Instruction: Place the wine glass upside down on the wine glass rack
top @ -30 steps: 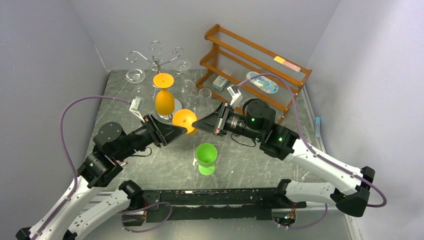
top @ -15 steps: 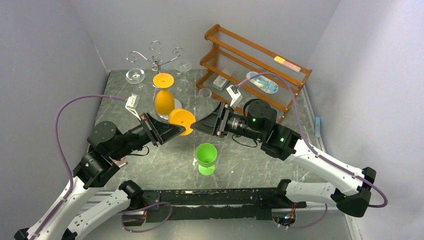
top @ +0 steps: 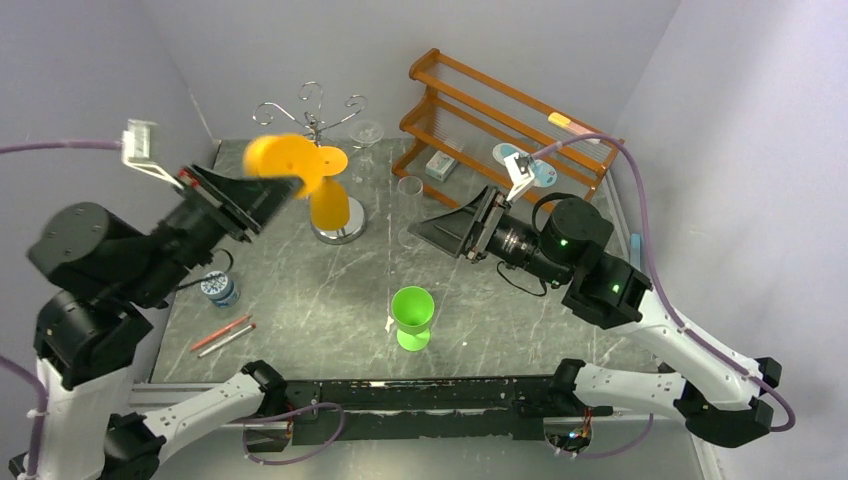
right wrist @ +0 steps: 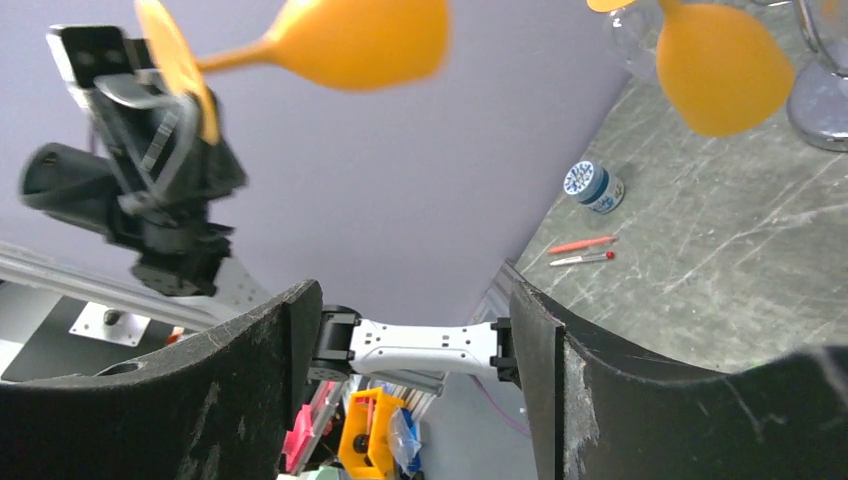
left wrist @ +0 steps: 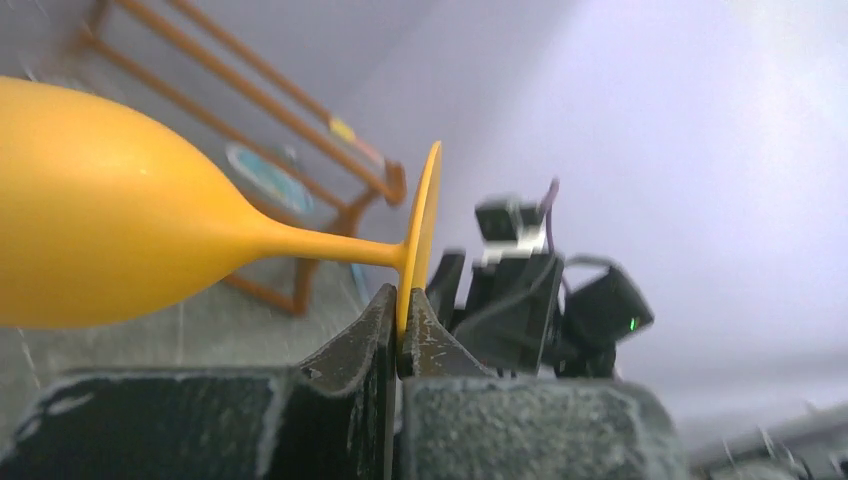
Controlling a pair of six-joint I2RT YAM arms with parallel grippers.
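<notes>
My left gripper (left wrist: 400, 300) is shut on the rim of the foot of an orange wine glass (left wrist: 100, 240), which lies sideways in the air with its bowl to the left. From above, the left gripper (top: 293, 186) holds this wine glass (top: 270, 156) high, just left of the wine glass rack (top: 315, 122), a silver wire stand with a mirrored base (top: 340, 233). A second orange glass (top: 329, 203) hangs upside down on the rack. My right gripper (top: 418, 230) (right wrist: 410, 300) is open and empty, right of the rack.
A green glass (top: 412, 316) stands upright at the front centre. Clear glasses (top: 366, 131) stand by the rack. The brown wooden shelf (top: 510, 130) is at the back right. A blue-lidded jar (top: 218, 288) and two pens (top: 222, 333) lie at the left.
The right gripper let go of the glass, opened and drew back to the right. The left arm, shut on the foot, lifted the glass up and left towards the rack.
</notes>
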